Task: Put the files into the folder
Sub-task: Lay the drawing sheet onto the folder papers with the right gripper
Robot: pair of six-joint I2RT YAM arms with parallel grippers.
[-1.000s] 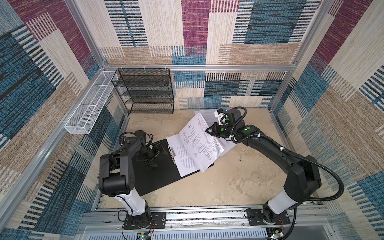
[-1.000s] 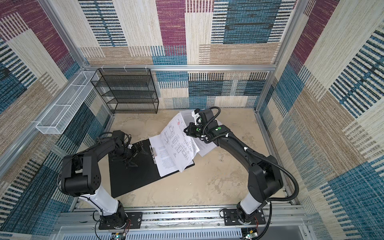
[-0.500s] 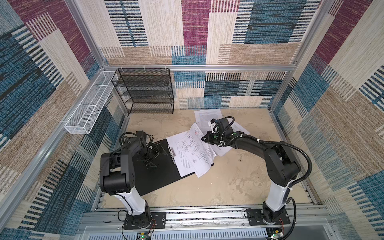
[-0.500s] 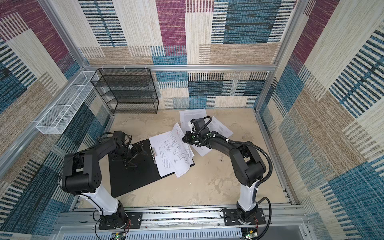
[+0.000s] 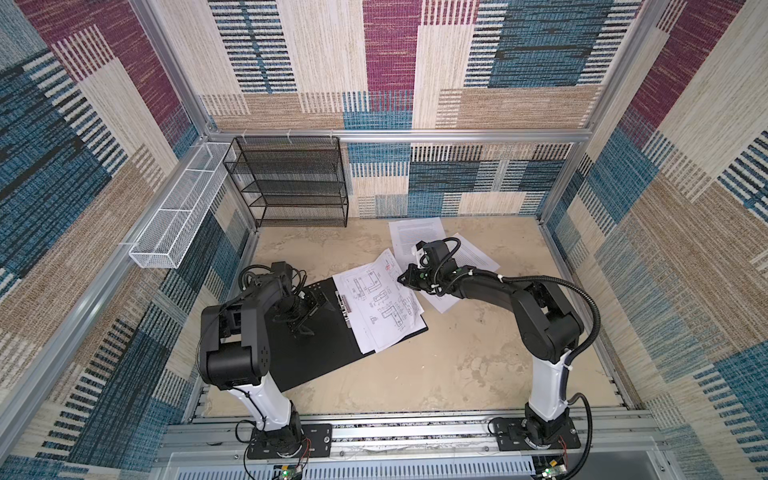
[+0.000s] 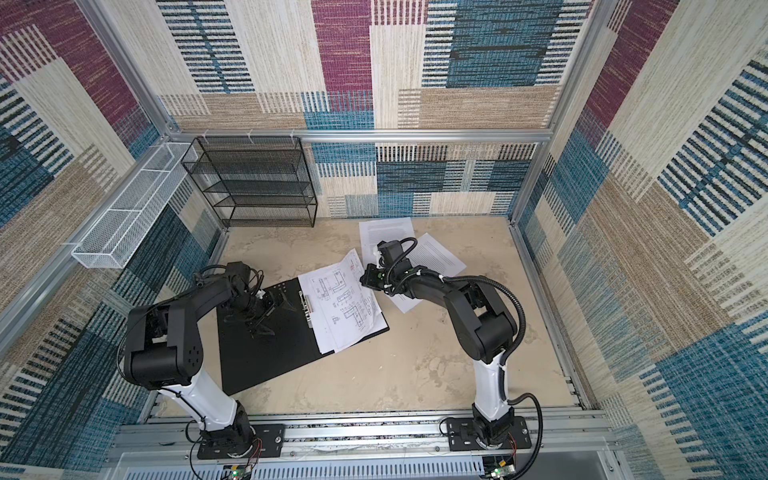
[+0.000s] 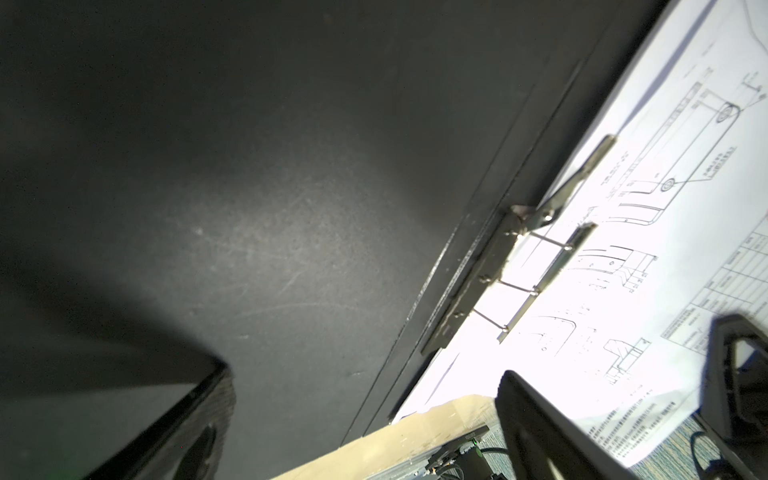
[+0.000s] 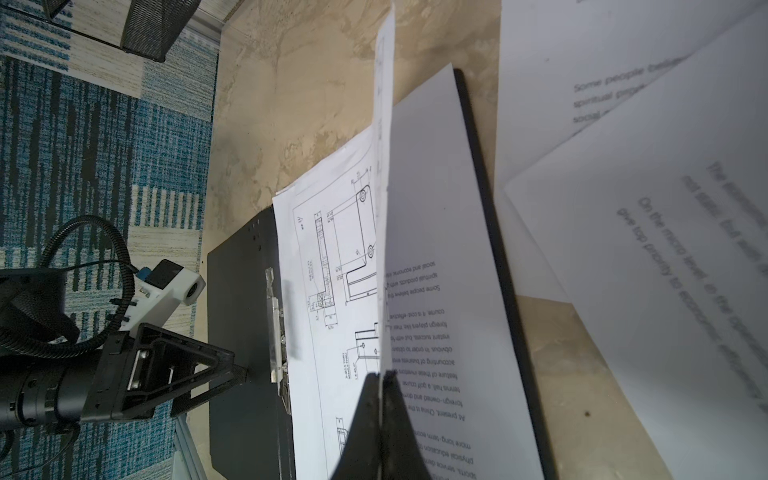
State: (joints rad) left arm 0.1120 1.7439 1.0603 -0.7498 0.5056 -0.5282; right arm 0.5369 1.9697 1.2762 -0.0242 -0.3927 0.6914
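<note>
**A:** Where are the sheets [image 5: 380, 316]?

**B:** A small stack of them lies on the right half of the folder [image 5: 326, 360]. The folder is open flat on the table [image 5: 457, 374], black inside up. The stack is fanned a little and hangs past the folder's near and far edges. The uppermost sheets carry line drawings.

**A:** And the clip [image 5: 344, 305]?

**B:** It runs along the fold, at the left edge of the stack. In the left wrist view its metal bar sits over the paper's edge. I cannot tell whether it presses the paper down.

**A:** What has the right gripper [image 5: 405, 279] got?

**B:** It sits at the far right corner of the stack, jaws closed on the edge of one sheet [image 8: 383, 124]. In the right wrist view that sheet stands edge-on between the fingertips. A drawing lies flat to one side of it and a page of text to the other.

**A:** The left gripper [image 5: 316, 316]?

**B:** It is over the folder's bare left half, just beside the clip. Its jaws are spread wide with nothing between them. Whether a fingertip touches the black surface, I cannot tell.

**A:** Any paper off the folder?

**B:** Two pages of text [image 5: 415, 232] lie overlapping on the table, behind and under the right arm. A black wire rack [image 5: 291, 183] stands at the back wall, and a white mesh basket [image 5: 178, 220] hangs on the left rail.
</note>
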